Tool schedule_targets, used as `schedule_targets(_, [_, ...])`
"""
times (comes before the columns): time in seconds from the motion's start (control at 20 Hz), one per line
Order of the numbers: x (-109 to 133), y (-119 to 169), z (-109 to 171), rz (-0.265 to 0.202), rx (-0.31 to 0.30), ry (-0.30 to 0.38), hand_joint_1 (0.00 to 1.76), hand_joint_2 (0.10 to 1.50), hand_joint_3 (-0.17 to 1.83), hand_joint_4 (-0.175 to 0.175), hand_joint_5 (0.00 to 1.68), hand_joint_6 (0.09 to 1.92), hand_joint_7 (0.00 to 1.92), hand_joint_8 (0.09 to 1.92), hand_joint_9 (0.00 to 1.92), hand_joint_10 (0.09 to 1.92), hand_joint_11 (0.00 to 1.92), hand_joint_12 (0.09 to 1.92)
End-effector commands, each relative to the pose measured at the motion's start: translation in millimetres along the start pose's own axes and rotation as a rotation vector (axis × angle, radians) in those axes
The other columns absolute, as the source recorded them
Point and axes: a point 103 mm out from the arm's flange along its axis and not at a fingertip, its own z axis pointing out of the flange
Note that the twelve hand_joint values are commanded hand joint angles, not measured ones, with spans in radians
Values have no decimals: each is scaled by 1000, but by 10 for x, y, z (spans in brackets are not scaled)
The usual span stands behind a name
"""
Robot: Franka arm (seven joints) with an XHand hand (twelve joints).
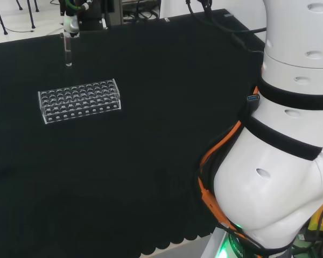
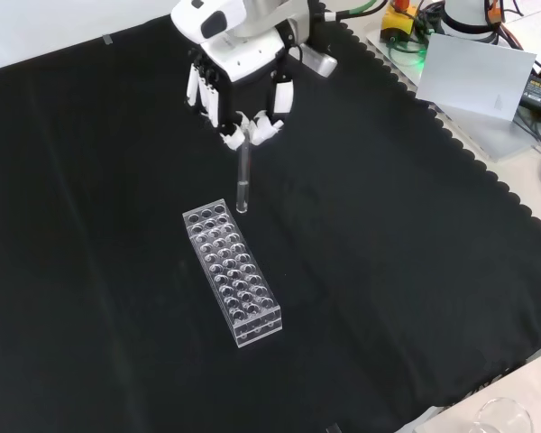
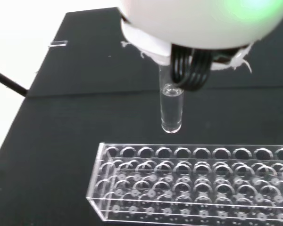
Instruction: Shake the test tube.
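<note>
Well above the cloth hangs the test tube (image 2: 242, 185), a clear glass piece held upright by its top end, its rounded bottom free in the air; in the front view that bottom shows just over the far end of the rack (image 2: 233, 271), and in the wrist view the tube (image 3: 171, 110) hangs clear of the rack's (image 3: 193, 186) top row of holes without touching it; a little clear liquid seems to sit in its lower part, though I cannot tell how much. Round the tube's upper end the hand (image 2: 242, 99) is clamped, its white-tipped fingers (image 2: 257, 129) curled together and pinching the glass from either side; in the head view the hand (image 1: 71, 22) shows at the far left of the bench with the tube (image 1: 68, 52) pointing straight down from it. Below, the rack is a clear plastic block with many round holes in rows, all of them vacant as far as the views show; it lies flat on the black cloth (image 2: 388, 244), slanting away from the hand in the front view, and in the head view it (image 1: 79, 100) lies nearer the camera than the tube. At the head view's right stand the arm's big white links (image 1: 290, 161) with an orange cable along them.
</note>
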Motion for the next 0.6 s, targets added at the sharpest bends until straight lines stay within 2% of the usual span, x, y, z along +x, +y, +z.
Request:
schedule_targets(0.05, [201,112,54,102,50,-205,1448,457,905,-175,1360,586,1493,614,1345,524,985,1192])
schedule_targets(0.15, [138,200,90,110,35,-197,1448,457,905,-175,1360,586,1493,614,1345,524,985,1192])
schedule_targets(0.25, [-24,283,113,147,22,-192,1448,457,905,-175,1360,586,1493,613,1345,525,985,1192])
schedule_targets(0.3, [-231,288,103,213,28,-271,1448,457,905,-175,1360,586,1494,613,1345,525,985,1192])
schedule_targets(0.35, [-366,313,92,239,10,-280,1448,457,905,-175,1360,586,1494,613,1344,525,985,1192])
schedule_targets(0.5, [-814,291,-7,279,-30,-238,1448,457,905,-175,1360,586,1494,613,1345,525,986,1192])
schedule_targets(0.6, [-1075,253,-61,267,-46,-196,1448,457,905,-175,1360,586,1494,612,1344,525,986,1191])
